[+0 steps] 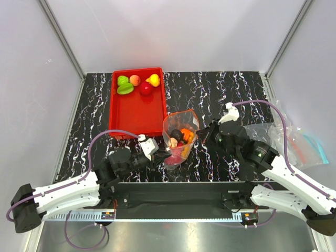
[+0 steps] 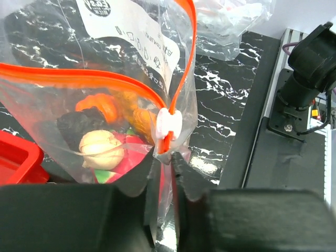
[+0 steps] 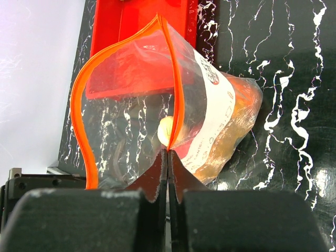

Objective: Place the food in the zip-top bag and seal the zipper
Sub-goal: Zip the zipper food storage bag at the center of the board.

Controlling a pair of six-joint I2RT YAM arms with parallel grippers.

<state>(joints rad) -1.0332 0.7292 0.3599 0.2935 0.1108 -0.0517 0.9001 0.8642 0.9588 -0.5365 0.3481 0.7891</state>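
The zip-top bag (image 1: 178, 137) stands in the middle of the table, its mouth open, with several pieces of food (image 1: 181, 137) inside: orange, cream, dark and magenta. My left gripper (image 1: 159, 153) is shut on the bag's left corner at the end of the zipper (image 2: 94, 77), by the white slider (image 2: 169, 124). My right gripper (image 1: 198, 133) is shut on the bag's right corner (image 3: 169, 149). The zipper (image 3: 79, 105) gapes open in a loop. More food (image 1: 137, 84), green, peach, yellow and red, lies in the red tray (image 1: 135, 113).
The red tray sits at the back left, close behind the bag. A pile of other clear bags (image 1: 294, 137), one blue-tinted, lies at the right edge of the table. White walls surround the table.
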